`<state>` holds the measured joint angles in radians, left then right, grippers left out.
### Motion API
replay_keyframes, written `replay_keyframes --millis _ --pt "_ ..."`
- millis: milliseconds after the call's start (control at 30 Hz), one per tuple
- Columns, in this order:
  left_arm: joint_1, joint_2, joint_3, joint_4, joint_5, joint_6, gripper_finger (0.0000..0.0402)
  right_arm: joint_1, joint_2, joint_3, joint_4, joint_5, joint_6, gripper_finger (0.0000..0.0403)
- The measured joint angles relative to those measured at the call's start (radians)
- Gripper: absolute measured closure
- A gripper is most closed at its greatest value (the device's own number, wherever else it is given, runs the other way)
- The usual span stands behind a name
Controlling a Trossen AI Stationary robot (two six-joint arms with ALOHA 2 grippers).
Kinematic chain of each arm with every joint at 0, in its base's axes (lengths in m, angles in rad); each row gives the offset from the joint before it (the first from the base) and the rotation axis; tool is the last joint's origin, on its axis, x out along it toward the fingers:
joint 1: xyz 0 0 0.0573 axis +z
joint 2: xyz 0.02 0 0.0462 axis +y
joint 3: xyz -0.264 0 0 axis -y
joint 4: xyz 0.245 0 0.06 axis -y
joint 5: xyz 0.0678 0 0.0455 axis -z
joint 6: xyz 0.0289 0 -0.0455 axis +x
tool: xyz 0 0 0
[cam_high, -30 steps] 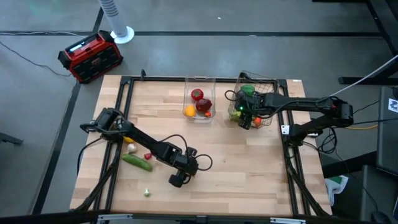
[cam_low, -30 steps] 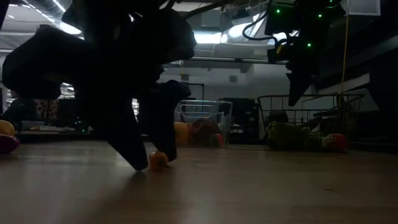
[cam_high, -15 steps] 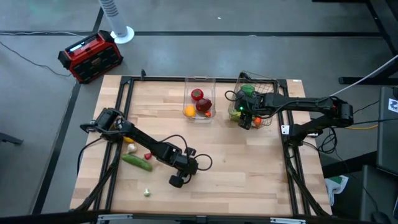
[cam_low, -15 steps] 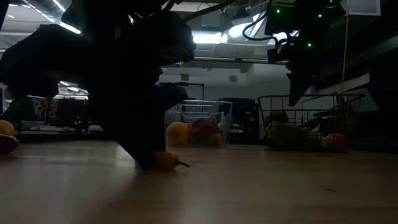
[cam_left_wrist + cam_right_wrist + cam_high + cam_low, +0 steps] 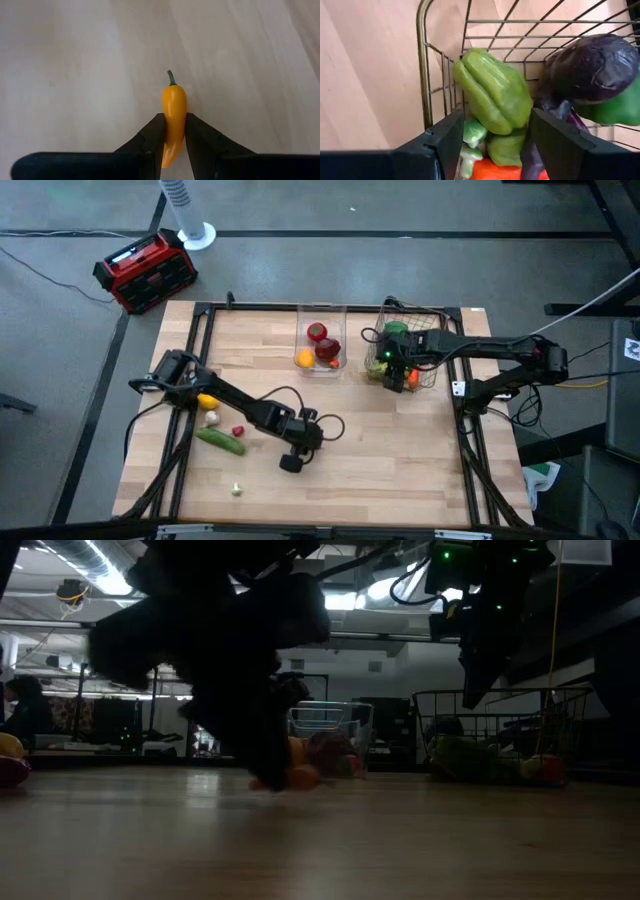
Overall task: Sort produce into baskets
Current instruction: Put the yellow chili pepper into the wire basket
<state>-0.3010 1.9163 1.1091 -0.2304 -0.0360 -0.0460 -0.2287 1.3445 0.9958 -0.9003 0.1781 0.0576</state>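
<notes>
- Nearest the front edge of the pale wooden plank counter (image 5: 400,460), a small whitish garlic bulb (image 5: 236,490) lies alone.
- The left gripper (image 5: 290,464) is clenched on a glossy little orange chili with a green stem (image 5: 173,117), pinched between both dark fingers, low over bare wood at mid-counter.
- In front of the left arm: a long green cucumber (image 5: 220,441), a tiny red chili (image 5: 238,430), a pale round piece (image 5: 211,418) and a yellow lemon (image 5: 206,401), all loose on the counter's left side.
- Farther back, the clear plastic rectangular bin (image 5: 322,311) holds a red apple (image 5: 317,332), a darker red fruit (image 5: 328,350) and an orange (image 5: 304,359).
- Beside it, the copper-brown wire mesh basket (image 5: 427,65) carries a lumpy green pepper (image 5: 492,90), a shiny purple eggplant (image 5: 595,65) and something orange beneath.
- The right gripper (image 5: 392,370) hangs spread wide over the basket's near side, holding nothing.
- Off the counter, a red-and-black box (image 5: 145,270) sits on the grey floor; its label is unreadable.
</notes>
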Motion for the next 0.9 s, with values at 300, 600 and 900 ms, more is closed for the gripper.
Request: replay_keyframes --millis 300,600,900 --pt "0.085 -0.031 0.001 0.126 0.000 0.000 0.0332 0.000 0.000 0.136 -0.043 0.114 0.001 0.0175" --pt "0.161 -0.069 0.003 0.300 -0.052 -0.006 0.0332 0.072 -0.001 0.164 0.022 -0.203 0.172 0.0175" --pt "0.201 -0.075 0.003 0.463 -0.055 -0.005 0.0332 0.198 0.001 0.161 0.103 -0.284 0.245 0.0175"
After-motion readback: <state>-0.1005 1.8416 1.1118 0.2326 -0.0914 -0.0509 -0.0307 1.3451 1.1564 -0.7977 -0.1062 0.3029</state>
